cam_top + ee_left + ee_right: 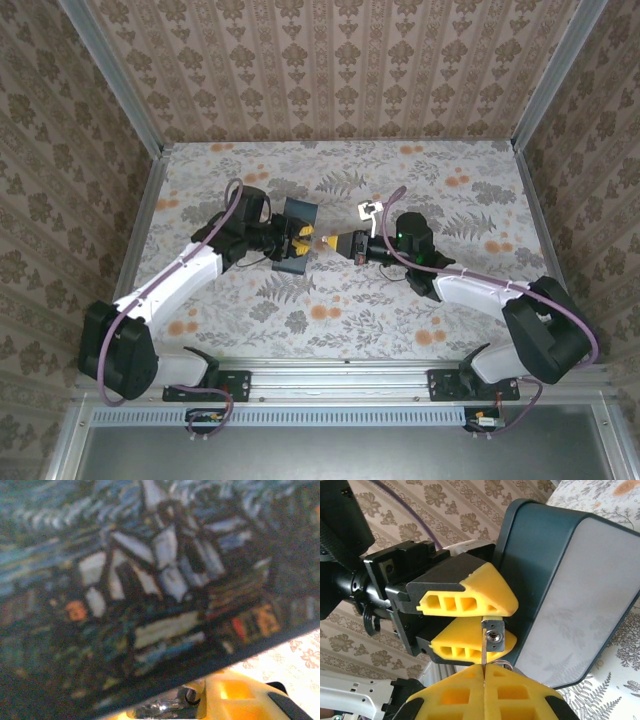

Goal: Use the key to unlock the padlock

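Note:
The padlock [495,634], a tiny grey metal block with a round keyhole, is pinched between the yellow fingers of my left gripper [510,621]. My right gripper [484,667] is shut on the key [483,650]. Its thin blade stands edge-on against the padlock's left edge, beside the keyhole. In the top view the left gripper [303,241] and right gripper [331,243] meet tip to tip at mid-table. The left wrist view has a glint of the padlock's metal [165,707] beside a yellow finger [240,695].
A dark blue swirl-patterned box [298,212] stands just behind the left gripper and looms close in its wrist view [150,580]. A small white piece [368,210] lies by the right wrist. Patterned walls [330,70] enclose the flowered table [460,200].

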Robot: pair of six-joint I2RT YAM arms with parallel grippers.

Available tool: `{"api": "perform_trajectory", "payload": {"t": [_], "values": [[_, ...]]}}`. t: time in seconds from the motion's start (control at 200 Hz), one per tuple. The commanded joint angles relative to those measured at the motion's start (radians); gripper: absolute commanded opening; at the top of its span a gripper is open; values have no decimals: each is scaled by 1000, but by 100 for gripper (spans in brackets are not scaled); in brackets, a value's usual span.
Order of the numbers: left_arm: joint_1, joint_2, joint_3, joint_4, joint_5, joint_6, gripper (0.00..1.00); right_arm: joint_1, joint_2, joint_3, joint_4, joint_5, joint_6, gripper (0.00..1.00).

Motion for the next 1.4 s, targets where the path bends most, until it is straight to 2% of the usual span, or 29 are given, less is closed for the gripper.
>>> {"api": "perform_trajectory", "payload": {"t": [0.0,0.8,1.185,1.395], "values": [[-3,-52,2,37,2,-19,6,4,10,29,25,10,5,0],[-3,-70,-17,49,-11,-35,3,36,47,41,38,27,9,0],[-5,-64,-20,62,-13,-42,3,53,87,61,95,8,41,0],[-5,-78,-29,65,-31,-60,3,63,108,55,140,37,84,0]]}}
